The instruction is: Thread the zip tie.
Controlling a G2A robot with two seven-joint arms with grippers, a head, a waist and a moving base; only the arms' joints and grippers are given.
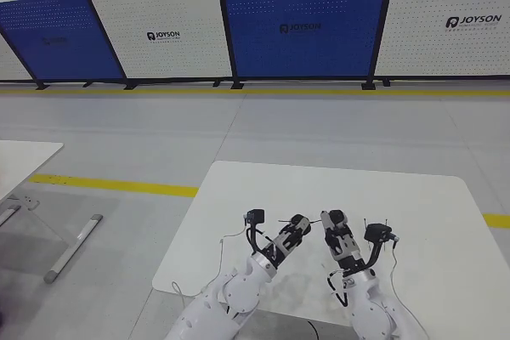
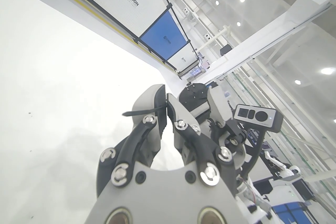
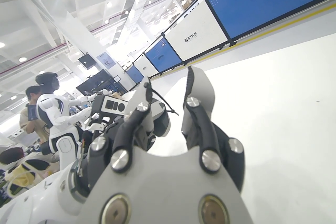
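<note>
Where ribbed pads (image 2: 159, 100) meet, a slim black zip tie (image 2: 141, 112) juts.

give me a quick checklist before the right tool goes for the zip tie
1. left tool grip on the zip tie: ok, shut on it, one end sticking out sideways.
2. right tool ready to take it: ok, jaws wide apart, nothing pinched.
3. free end inside the right tool's gap: cannot tell; the strap crosses the gap in the right wrist view, depth unclear.
4. which end is the head: cannot tell.
5. tools close together over the table: ok, side by side near its middle.
</note>
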